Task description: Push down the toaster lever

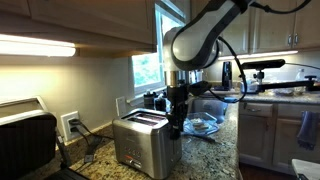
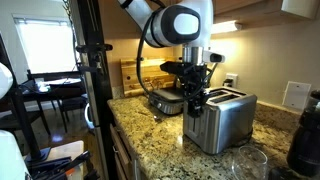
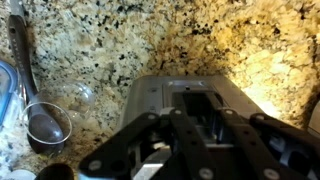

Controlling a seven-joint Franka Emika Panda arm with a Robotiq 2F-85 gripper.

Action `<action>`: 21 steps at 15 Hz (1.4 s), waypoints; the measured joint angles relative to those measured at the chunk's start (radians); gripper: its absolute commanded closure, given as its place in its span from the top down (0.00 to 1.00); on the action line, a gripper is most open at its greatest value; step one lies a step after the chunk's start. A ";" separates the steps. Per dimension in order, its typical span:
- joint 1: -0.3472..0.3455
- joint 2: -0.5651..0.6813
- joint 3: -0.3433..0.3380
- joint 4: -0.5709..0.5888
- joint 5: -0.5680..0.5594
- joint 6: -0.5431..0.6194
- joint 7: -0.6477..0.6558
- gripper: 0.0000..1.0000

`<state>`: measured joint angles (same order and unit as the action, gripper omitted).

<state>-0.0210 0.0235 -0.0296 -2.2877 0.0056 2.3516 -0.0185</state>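
A silver two-slot toaster [image 1: 143, 147] stands on the speckled granite counter; it shows in both exterior views [image 2: 225, 122] and from above in the wrist view [image 3: 165, 95]. My gripper [image 1: 178, 124] points down at the toaster's end face that carries the lever, touching or very near it [image 2: 197, 103]. In the wrist view the fingers [image 3: 192, 128] are partly open over the toaster's end and hold nothing. The lever itself is hidden behind the fingers.
A glass bowl [image 1: 205, 126] sits just beyond the toaster. A ladle [image 3: 45, 124] and a glass container [image 3: 6, 90] lie on the counter. A pot [image 2: 165, 101], a drinking glass [image 2: 246, 162] and black appliances [image 1: 25, 142] [image 2: 305, 140] stand nearby.
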 measured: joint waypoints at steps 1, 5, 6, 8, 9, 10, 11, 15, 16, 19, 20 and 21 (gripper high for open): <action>0.000 0.010 0.000 0.005 0.005 0.002 -0.008 0.02; -0.003 0.037 -0.002 0.009 0.052 0.008 -0.050 0.03; -0.005 0.042 -0.002 0.009 0.069 0.013 -0.065 0.02; -0.007 0.049 -0.002 0.001 0.109 0.037 -0.100 0.03; -0.009 0.052 -0.003 -0.006 0.124 0.053 -0.116 0.03; -0.010 0.054 -0.004 -0.015 0.136 0.069 -0.131 0.03; -0.011 0.054 -0.005 -0.023 0.145 0.079 -0.142 0.03; -0.014 0.095 -0.005 -0.048 0.160 0.155 -0.179 0.03; -0.015 0.113 -0.005 -0.050 0.160 0.172 -0.187 0.03; -0.017 0.131 -0.002 -0.050 0.161 0.190 -0.206 0.03; -0.019 0.131 -0.001 -0.050 0.162 0.190 -0.210 0.03; -0.019 0.131 -0.001 -0.050 0.163 0.190 -0.213 0.02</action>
<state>-0.0400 0.1543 -0.0307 -2.3376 0.1686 2.5416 -0.2313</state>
